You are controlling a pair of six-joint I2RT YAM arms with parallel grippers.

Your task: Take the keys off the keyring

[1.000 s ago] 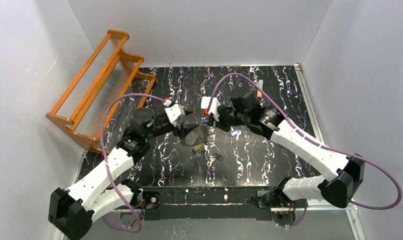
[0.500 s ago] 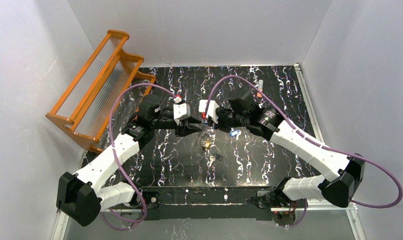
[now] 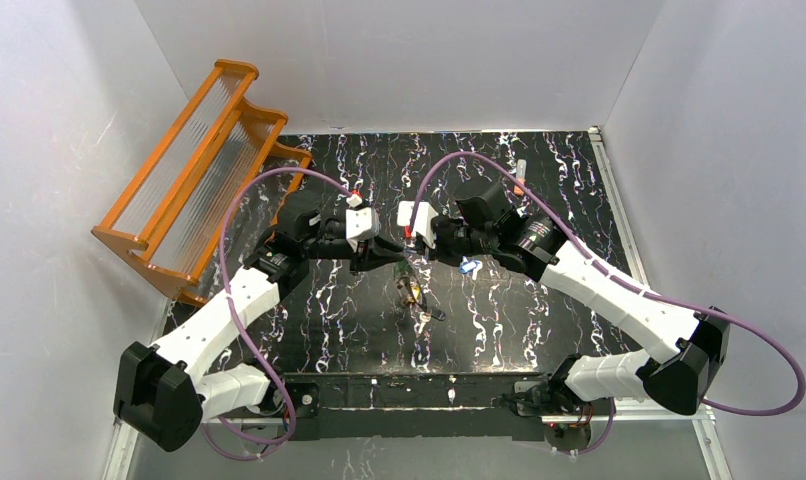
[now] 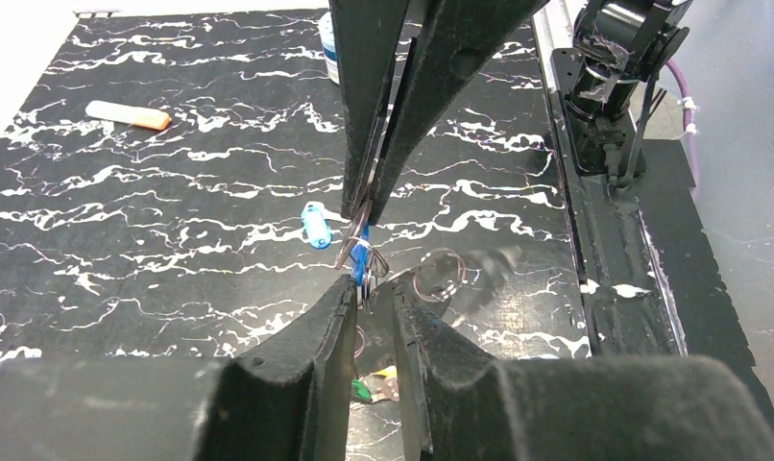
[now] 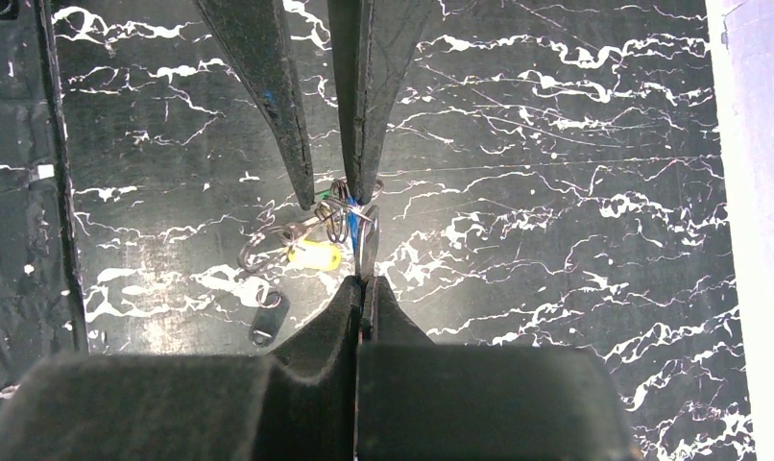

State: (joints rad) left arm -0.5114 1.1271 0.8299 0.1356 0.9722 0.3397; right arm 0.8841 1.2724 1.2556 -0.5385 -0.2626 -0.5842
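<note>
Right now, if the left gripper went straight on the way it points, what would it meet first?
The keys, dangling right at the tips of the left gripper; they seem partly between its fingers. Just behind them come the closed fingers of the right gripper.

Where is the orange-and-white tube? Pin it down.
The orange-and-white tube lies on the table at the upper left of the left wrist view; in the top view it sits far right, beyond the right arm.
</note>
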